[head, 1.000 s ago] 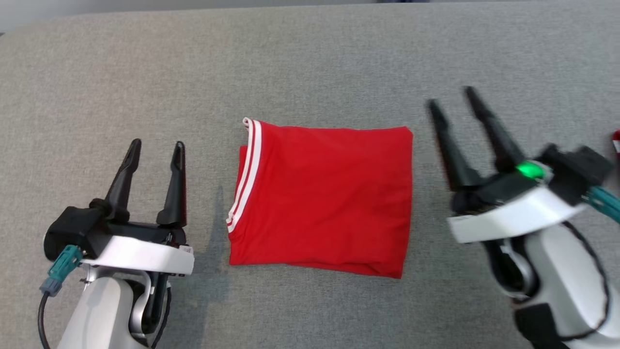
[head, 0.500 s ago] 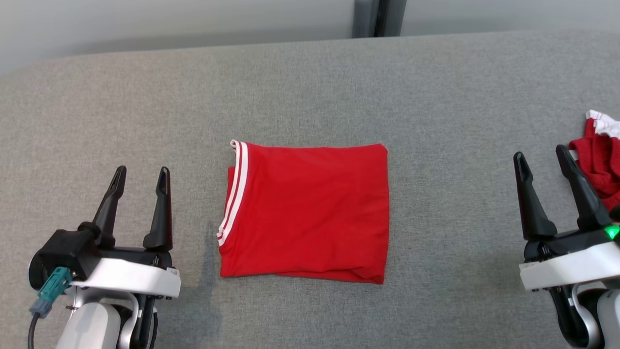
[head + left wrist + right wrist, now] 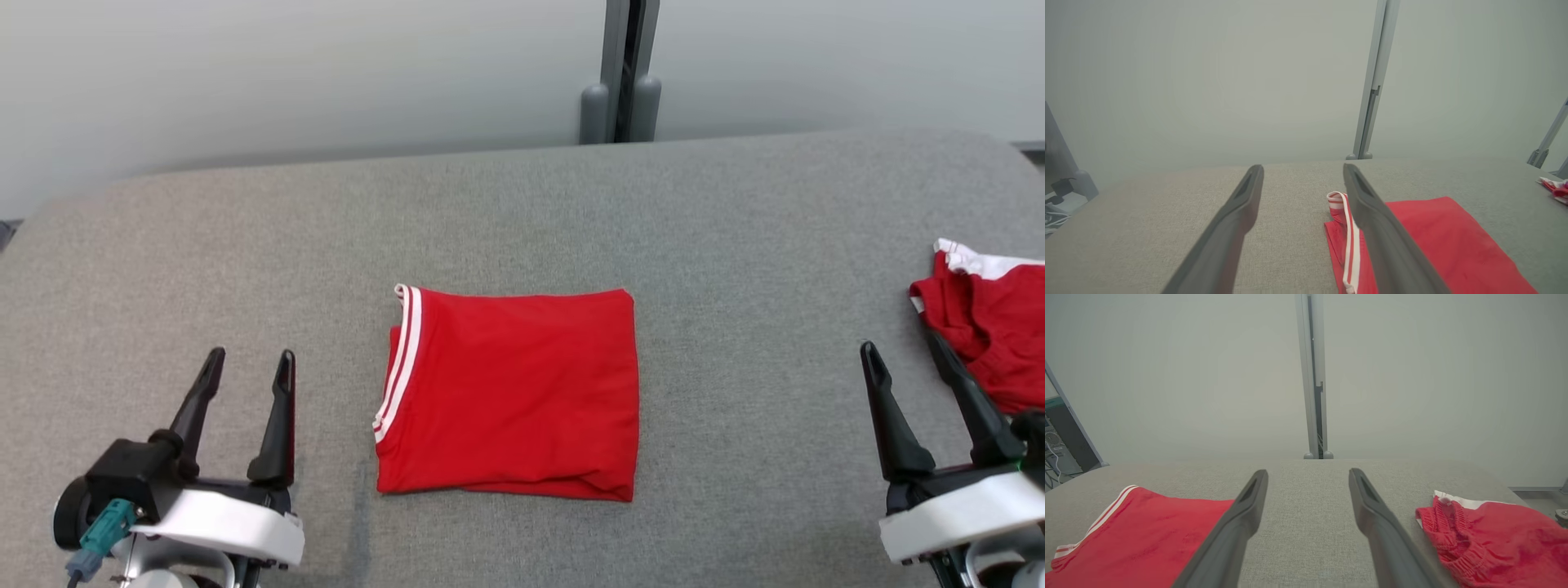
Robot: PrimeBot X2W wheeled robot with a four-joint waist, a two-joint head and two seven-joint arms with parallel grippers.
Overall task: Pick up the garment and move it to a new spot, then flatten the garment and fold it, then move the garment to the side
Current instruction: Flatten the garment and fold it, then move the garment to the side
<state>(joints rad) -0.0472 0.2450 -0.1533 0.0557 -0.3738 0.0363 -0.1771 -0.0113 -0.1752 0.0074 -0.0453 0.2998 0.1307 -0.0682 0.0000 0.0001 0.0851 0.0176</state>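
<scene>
The garment [image 3: 510,392] lies folded into a neat red rectangle in the middle of the grey fabric surface [image 3: 522,212], with its red-and-white striped trim along the left edge. My left gripper [image 3: 250,359] stands open to its left, a short gap away, holding nothing. My right gripper [image 3: 900,347] is open and empty, well off to the garment's right. In the left wrist view the garment [image 3: 1437,241] lies beyond the right finger of the left gripper [image 3: 1302,171]. In the right wrist view the garment [image 3: 1139,531] sits left of the right gripper [image 3: 1308,475].
A second, crumpled red-and-white cloth [image 3: 992,318] lies at the right edge, just beyond my right gripper's fingers; in the right wrist view the cloth [image 3: 1494,535] shows an elastic band. A grey post [image 3: 624,73] and pale wall stand behind the surface's far edge.
The head camera has tilted up, bringing the wall and the crumpled cloth into view. My right gripper has drawn away from the garment's right edge toward the right. The garment lies unchanged.
</scene>
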